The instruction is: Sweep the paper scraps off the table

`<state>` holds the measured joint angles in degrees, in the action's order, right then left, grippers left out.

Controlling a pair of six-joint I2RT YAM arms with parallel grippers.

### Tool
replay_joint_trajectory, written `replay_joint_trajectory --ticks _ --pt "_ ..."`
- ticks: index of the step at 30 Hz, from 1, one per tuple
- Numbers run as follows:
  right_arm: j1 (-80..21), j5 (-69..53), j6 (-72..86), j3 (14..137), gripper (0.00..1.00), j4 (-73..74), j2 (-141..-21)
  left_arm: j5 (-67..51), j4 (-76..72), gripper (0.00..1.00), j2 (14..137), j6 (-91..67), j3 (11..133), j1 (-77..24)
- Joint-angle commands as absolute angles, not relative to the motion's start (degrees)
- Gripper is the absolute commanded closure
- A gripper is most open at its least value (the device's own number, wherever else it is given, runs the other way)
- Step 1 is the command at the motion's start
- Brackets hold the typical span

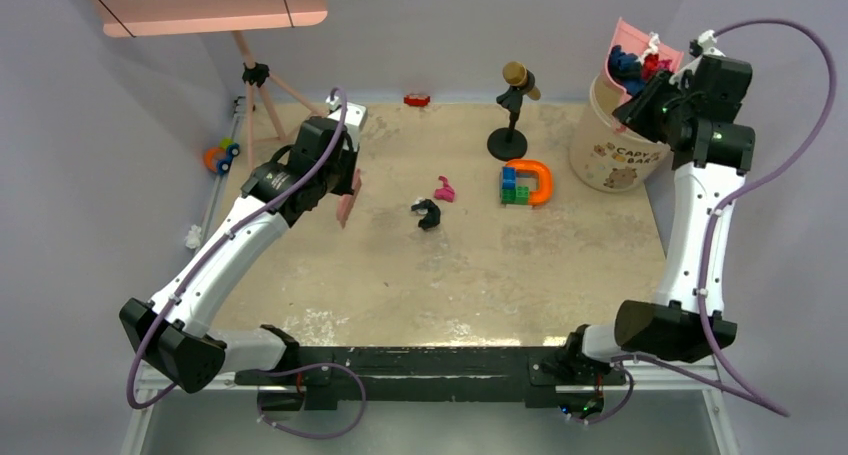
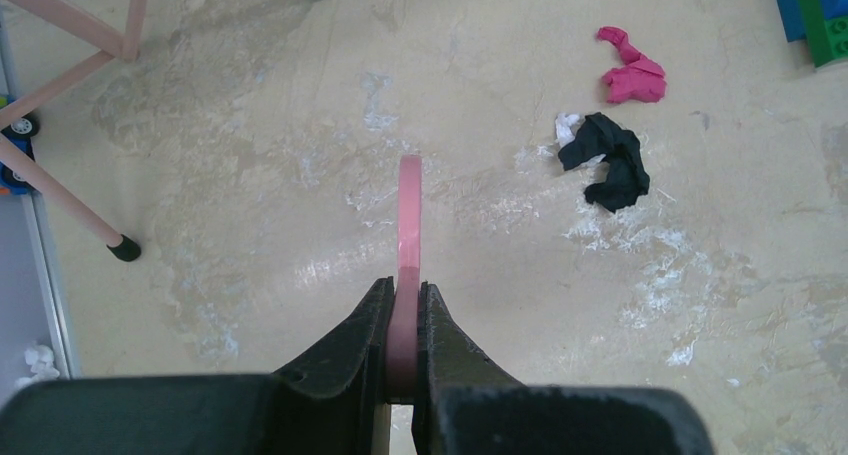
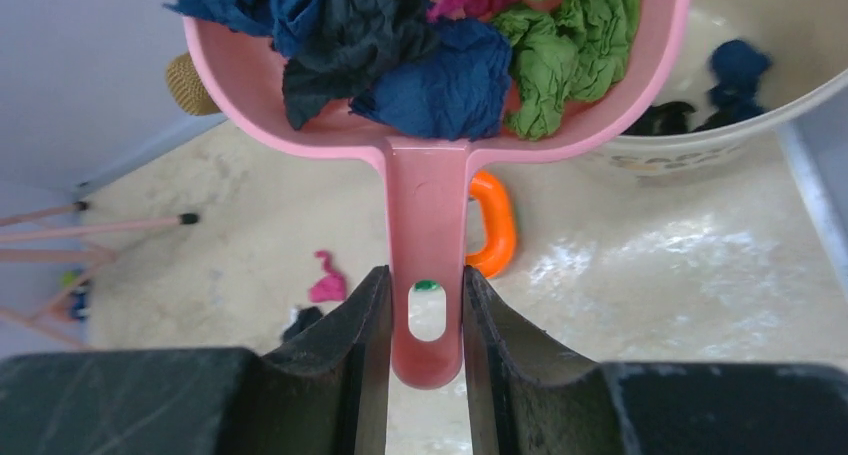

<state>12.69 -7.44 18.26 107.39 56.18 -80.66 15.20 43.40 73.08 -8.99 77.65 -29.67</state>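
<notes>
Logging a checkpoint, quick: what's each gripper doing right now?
Left gripper: closed on the pink brush.
Right gripper: closed on the handle of the pink dustpan, which is loaded with paper scraps.

Scraps are crinkled matt paper; brush and pan smooth glossy pink plastic; the surface matt, mottled, scuffed white; left claw and right claw matt black plastic

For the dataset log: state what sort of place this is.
Probably a robot lab test cell, not a home: lavender walls box in a stained beige table, the left arm and right arm are bolted at its near edge, and the props are toys, a toy microphone and a block stack.
</notes>
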Motion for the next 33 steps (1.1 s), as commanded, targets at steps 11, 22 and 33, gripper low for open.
replay_joint_trajectory --ticks 11,22,33 --pt "32.7 -54.7 81.5 62.1 1.00 -39.5 -81.8 13.8 42.0 1.00 73.6 -8.9 78.3 -29.4" --pt "33.4 -52.0 106.4 53.5 1.00 -75.0 -88.6 13.2 42.1 1.00 74.4 -8.8 78.5 -29.4" --pt "33.4 -49.3 111.0 47.9 1.00 -79.3 -92.2 12.2 42.2 1.00 74.6 -8.9 78.6 -29.4"
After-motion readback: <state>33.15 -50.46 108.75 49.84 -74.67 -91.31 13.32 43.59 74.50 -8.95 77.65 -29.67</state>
